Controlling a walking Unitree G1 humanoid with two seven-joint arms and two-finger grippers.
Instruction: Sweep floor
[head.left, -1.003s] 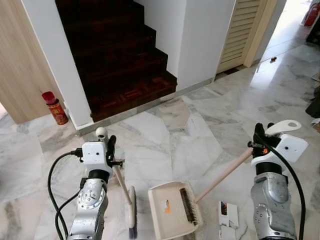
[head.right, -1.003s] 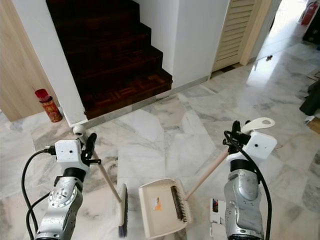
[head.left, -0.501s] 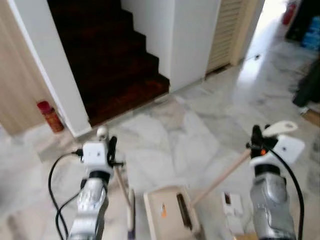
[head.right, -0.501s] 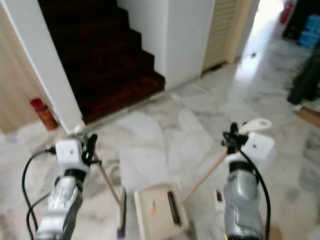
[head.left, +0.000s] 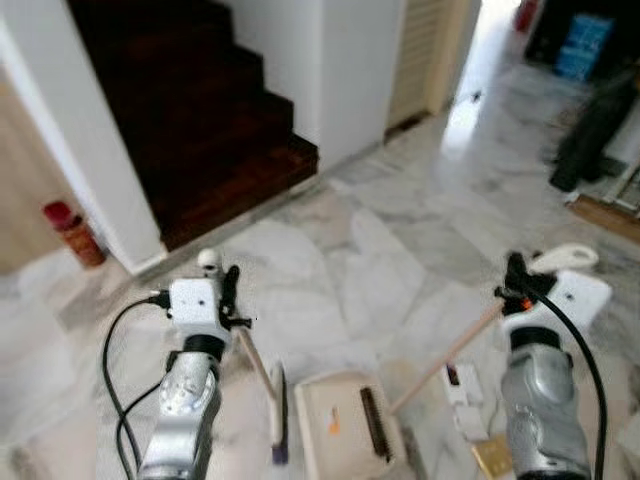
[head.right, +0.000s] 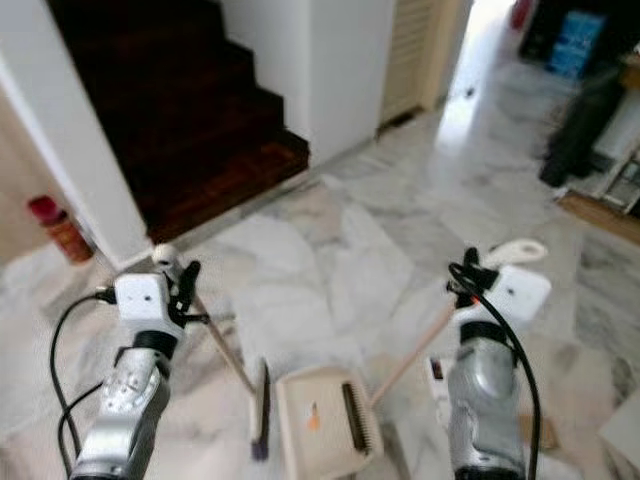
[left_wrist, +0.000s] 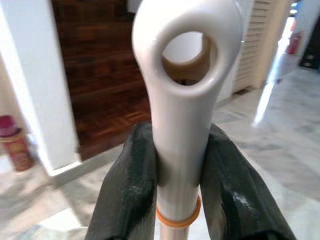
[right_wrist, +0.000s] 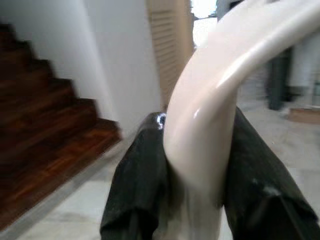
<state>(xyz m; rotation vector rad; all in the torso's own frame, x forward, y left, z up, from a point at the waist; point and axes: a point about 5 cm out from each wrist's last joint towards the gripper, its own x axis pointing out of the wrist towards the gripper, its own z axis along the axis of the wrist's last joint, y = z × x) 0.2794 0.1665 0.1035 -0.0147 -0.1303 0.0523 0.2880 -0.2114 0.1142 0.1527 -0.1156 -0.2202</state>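
Observation:
My left gripper (head.left: 226, 296) is shut on the white end of a broom handle (left_wrist: 182, 100); the wooden stick slants down to the broom head (head.left: 279, 415), which stands on the marble floor. A cream dustpan (head.left: 345, 435) lies flat just right of the broom head. Its long wooden handle (head.left: 450, 350) rises to my right gripper (head.left: 517, 283), which is shut on the handle's cream curved grip (right_wrist: 220, 90). In both wrist views the black fingers (left_wrist: 132, 185) press against the handle from both sides.
Dark wooden stairs (head.left: 190, 120) rise ahead between white walls. A red can (head.left: 70, 230) stands by the left wall. A louvred door (head.left: 420, 50) and a bright passage lie far right. A small white item (head.left: 462, 395) and cardboard (head.left: 492, 455) lie on the floor by my right arm.
The camera has swung to the right, so stairs and can shifted left and a dark bag and blue packs came into view. Both grippers keep their hold; broom and dustpan stay alongside.

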